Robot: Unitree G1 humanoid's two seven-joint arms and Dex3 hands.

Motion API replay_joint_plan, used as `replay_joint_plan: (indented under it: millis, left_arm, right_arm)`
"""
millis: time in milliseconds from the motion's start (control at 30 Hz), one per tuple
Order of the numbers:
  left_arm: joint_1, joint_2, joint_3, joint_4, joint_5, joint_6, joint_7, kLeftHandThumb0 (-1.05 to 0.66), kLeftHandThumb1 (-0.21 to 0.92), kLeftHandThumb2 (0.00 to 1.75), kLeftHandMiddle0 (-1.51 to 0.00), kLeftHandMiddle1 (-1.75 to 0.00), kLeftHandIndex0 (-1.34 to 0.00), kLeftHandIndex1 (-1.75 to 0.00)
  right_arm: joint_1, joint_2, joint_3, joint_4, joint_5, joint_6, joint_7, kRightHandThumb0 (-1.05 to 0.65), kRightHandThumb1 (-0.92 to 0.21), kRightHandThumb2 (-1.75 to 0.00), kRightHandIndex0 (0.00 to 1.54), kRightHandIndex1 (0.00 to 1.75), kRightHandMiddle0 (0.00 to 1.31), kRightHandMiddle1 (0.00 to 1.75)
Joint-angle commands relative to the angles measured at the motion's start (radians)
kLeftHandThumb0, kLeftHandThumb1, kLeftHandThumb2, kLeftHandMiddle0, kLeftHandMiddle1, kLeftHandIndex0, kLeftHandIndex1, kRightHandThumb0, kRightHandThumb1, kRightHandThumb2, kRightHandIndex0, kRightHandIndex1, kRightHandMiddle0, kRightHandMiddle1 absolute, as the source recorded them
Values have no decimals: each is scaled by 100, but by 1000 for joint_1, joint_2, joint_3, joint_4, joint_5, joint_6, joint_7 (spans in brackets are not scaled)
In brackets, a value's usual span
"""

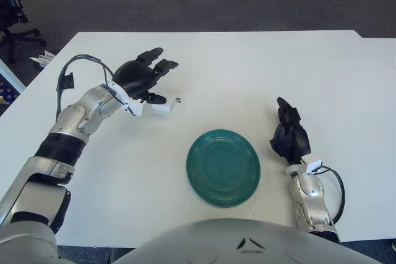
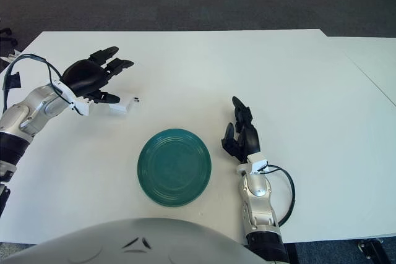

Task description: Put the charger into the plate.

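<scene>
A small white charger [image 1: 164,107] lies on the white table [image 1: 247,72], up and left of the round green plate [image 1: 223,167]. My left hand [image 1: 148,78] hovers just left of and over the charger, fingers spread, thumb tip close to its left end; nothing is held. The plate holds nothing. My right hand [image 1: 289,134] shows to the right of the plate, fingers pointing up and relaxed, holding nothing.
An office chair [image 1: 13,13] stands off the table's far left corner, beside some white items [image 1: 44,59] at the table's left edge. A grey rounded body part [image 1: 247,242] fills the bottom middle.
</scene>
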Motion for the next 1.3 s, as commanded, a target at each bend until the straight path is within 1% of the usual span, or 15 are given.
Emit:
replay_joint_plan:
  millis: [0, 333, 533, 733, 867, 1067, 1267]
  left_arm:
    - [-36, 9, -21, 46, 2, -25, -3, -105, 92, 40, -1, 0, 0, -54]
    - [-99, -1, -74, 190, 16, -102, 34, -105, 92, 39, -1, 0, 0, -59]
    - [-122, 0, -100, 244, 26, -136, 58, -105, 92, 39, 0, 0, 0, -58]
    - [-145, -14, -127, 319, 30, -172, 97, -105, 92, 37, -1, 0, 0, -58]
    - [-157, -18, -141, 350, 35, -180, 116, -105, 92, 36, -1, 0, 0, -58]
    - [-173, -28, -167, 386, 58, -171, 134, -105, 92, 38, -1, 0, 0, -60]
    - [-180, -37, -178, 405, 48, -159, 123, -105, 92, 39, -2, 0, 0, -66]
  right_arm:
    - [58, 11, 5, 102, -9, 86, -1, -89, -92, -96, 6, 0, 0, 38]
    - [62, 20, 9, 100, -16, 80, -11, -88, -92, -96, 6, 0, 0, 39]
    - [64, 26, 8, 101, -20, 76, -14, -88, -92, -96, 6, 0, 0, 40]
    - [69, 28, 9, 98, -21, 72, -14, -88, -92, -96, 6, 0, 0, 41]
    - [72, 30, 10, 94, -22, 73, -14, -89, -92, -96, 6, 0, 0, 40]
    - [77, 31, 11, 90, -25, 72, -16, -89, -92, -96, 6, 0, 0, 39]
    - [80, 32, 10, 90, -24, 65, -18, -88, -92, -96, 6, 0, 0, 38]
